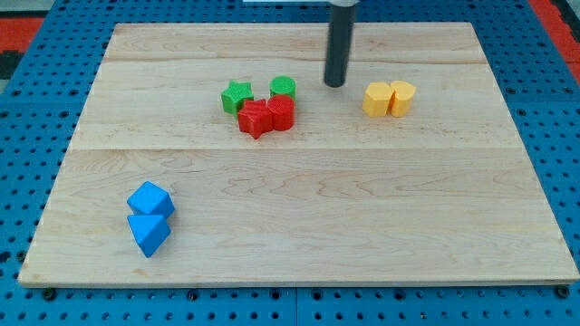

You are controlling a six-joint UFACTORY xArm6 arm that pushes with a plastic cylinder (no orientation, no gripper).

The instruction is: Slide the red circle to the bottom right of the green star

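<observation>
The green star [236, 96] lies on the wooden board [299, 226] left of centre near the view's top. The red circle [282, 113] sits to the star's lower right, touching a red star-shaped block [256, 119] on its left. A green round block [283, 89] stands just above the red circle. My tip [335, 84] is down on the board, to the right of the green round block and up-right of the red circle, a short gap away from both.
Two yellow blocks [389, 99] sit side by side right of my tip. Two blue blocks [149, 218] lie at the view's lower left. Blue pegboard [27, 109] surrounds the board's edges.
</observation>
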